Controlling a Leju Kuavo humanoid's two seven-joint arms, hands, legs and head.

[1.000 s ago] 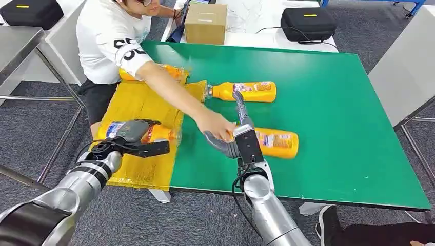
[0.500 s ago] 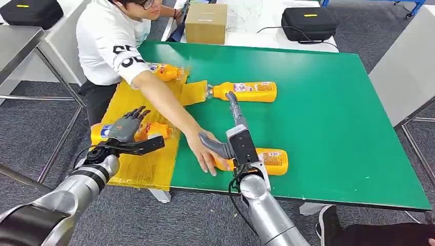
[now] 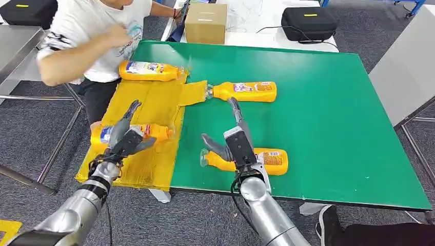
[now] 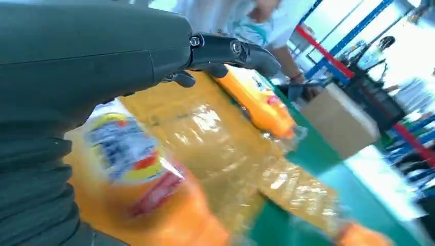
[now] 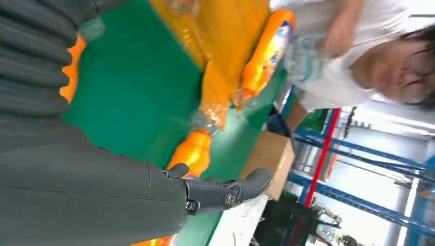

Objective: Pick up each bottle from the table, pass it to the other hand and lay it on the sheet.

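Both silver arms come up from below and reach forward. The left robot hand (image 3: 125,138) is raised at the end of its arm with its dark fingers (image 3: 132,108) spread apart and pointing up and away, holding nothing. The right robot hand (image 3: 233,141) is also empty, its fingers stretched forward and its thick grey thumb (image 3: 211,144) splayed out toward the left. In the wrist views each hand shows a ribbed grey cover and a straight dark finger (image 4: 241,51) extended ahead.

High head view, close wrist views
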